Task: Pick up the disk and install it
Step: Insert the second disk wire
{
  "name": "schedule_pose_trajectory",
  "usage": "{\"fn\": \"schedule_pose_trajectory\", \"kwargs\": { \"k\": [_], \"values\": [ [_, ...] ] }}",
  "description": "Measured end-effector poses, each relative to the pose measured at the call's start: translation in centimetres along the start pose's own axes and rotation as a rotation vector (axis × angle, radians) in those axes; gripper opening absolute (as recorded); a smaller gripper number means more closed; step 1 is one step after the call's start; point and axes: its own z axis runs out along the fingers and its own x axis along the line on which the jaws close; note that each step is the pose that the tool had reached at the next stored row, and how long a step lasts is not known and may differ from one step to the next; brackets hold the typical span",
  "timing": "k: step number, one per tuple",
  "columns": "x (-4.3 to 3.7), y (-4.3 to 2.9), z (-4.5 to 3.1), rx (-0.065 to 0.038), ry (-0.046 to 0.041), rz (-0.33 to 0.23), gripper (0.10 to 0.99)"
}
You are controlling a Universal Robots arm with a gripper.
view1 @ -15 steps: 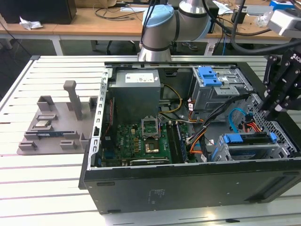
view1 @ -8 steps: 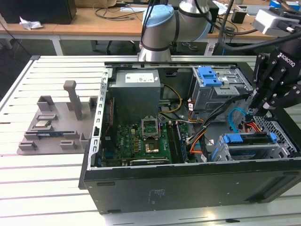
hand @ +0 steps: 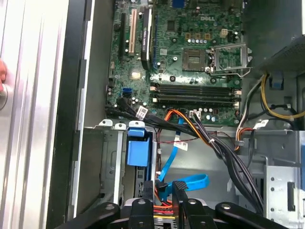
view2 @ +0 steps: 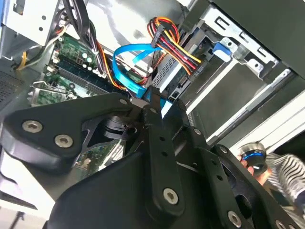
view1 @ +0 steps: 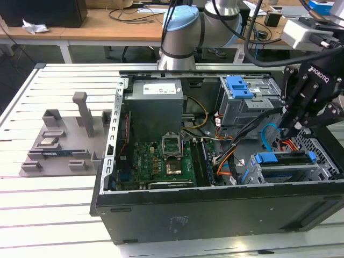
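Observation:
The disk (view1: 283, 167) lies in the lower drive cage at the exterior view's right end of the open computer case, with a blue rail (view1: 285, 157) along its top. In the first wrist view its blue rail end (hand: 137, 151) stands in the cage slot. My gripper (view1: 293, 132) hangs just above and behind that cage. Its fingers are part open around the plug of the blue data cable (hand: 188, 182), seen in both wrist views (hand: 163, 191) (view2: 150, 98). A red, yellow and orange power lead (view2: 174, 45) runs to the drive end beside it.
The motherboard (view1: 166, 156), the power supply (view1: 157, 105) and black cable bundles (hand: 224, 152) fill the case. An upper cage carries a blue latch (view1: 239, 86). A grey fixture (view1: 59, 142) with small parts sits outside at the exterior view's left. A fingertip (hand: 2, 76) shows at the case's edge.

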Motion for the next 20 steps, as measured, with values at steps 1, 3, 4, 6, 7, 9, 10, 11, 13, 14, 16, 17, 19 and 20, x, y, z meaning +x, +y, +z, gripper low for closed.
{"fn": "schedule_pose_trajectory", "kwargs": {
  "k": [1, 3, 4, 6, 7, 9, 10, 11, 13, 14, 16, 17, 19, 20],
  "values": [
    [-0.02, 0.07, 0.18, 0.001, 0.0019, -0.017, 0.302],
    [-0.02, 0.14, 0.27, 0.002, 0.0031, -0.028, 0.302],
    [-0.02, 0.13, 0.27, 0.002, 0.0032, -0.028, 0.302],
    [-0.03, 0.14, 0.27, 0.002, 0.0032, -0.029, 0.302],
    [-0.03, 0.14, 0.27, 0.002, 0.0032, -0.029, 0.302],
    [-0.03, 0.14, 0.27, 0.002, 0.0032, -0.029, 0.22],
    [-0.03, 0.14, 0.27, 0.002, 0.0032, -0.029, 0.22],
    [-0.03, 0.14, 0.27, 0.002, 0.0033, -0.029, 0.161],
    [-0.03, 0.14, 0.27, 0.002, 0.0033, -0.03, 0.161],
    [0.04, 0.14, 0.28, 0.002, 0.0033, -0.03, 0.161],
    [0.71, 0.19, 0.37, 0.002, 0.0021, -0.03, 0.161],
    [1.27, 0.21, 0.45, 0.003, -0.0083, -0.031, 0.161],
    [1.91, 0.25, 0.56, 0.007, -0.0599, -0.036, 0.161],
    [2.29, 0.25, 0.77, 0.008, -0.0708, -0.037, 0.161]
  ]
}}
